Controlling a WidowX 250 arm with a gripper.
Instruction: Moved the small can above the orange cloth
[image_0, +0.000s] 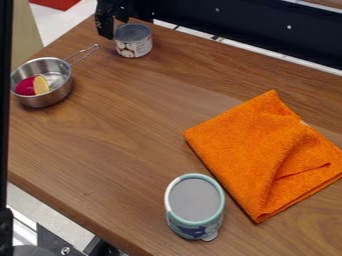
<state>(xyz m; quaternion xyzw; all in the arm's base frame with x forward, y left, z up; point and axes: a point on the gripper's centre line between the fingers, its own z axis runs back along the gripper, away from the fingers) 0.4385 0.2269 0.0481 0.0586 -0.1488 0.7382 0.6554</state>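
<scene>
A black hand (113, 26) is hanging beside the small can (133, 41), grip impossible to tell; off-centre contact is risking a tip-over.

Looks black throughout at the gripper (113, 26), with only faint greyish highlights breaking up the dark surface. Has a blocky, angular build, including a long, narrow section that ends low in a blunt tip. Bears small pale flecks along that section, too small to tell as screws, scuffs or glints. Runs uneven and stepped along the edges, with a shorter black section alongside. Merges near the top into one dark mass, too dark to make out finer shapes.
</scene>
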